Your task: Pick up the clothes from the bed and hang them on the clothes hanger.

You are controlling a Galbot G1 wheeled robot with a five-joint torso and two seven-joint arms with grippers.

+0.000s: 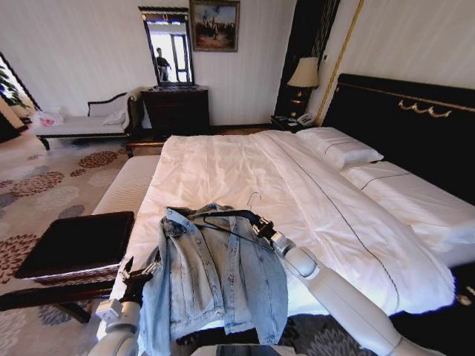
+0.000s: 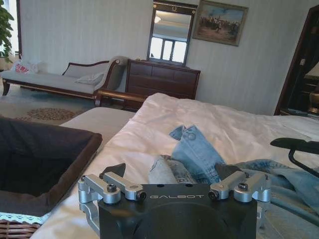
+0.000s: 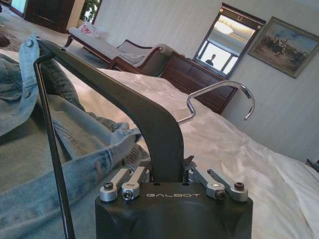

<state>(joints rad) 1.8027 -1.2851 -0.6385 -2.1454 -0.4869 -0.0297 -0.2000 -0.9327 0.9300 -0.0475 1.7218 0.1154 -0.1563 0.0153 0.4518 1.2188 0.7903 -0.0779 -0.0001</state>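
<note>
- From my remote seat I count one left gripper [image 1: 137,271], low at the near left edge of the bed [image 1: 223,159]. My left wrist view has its fingers [image 2: 115,172] spread apart with denim folds between them; whether the pads actually touch cloth, I cannot tell.
- One dark wicker basket [image 1: 74,241] sits just beside the bed, left of that gripper.
- One denim jacket [image 1: 215,278], light blue, lies crumpled on the white sheet at the near end of the bed, collar toward the dresser, hem hanging over the near edge.
- One clothes hanger [image 1: 234,216], black with a silver hook [image 1: 254,199], lies across the jacket's collar end, touching the denim.
- One right gripper [image 1: 263,228], just right of the jacket, is clamped on one arm of the hanger; my right wrist view shows the black bar rising from between the closed fingers [image 3: 197,175].
- Two white pillows [image 1: 338,144] lie at the far right against one black headboard [image 1: 404,130].
</note>
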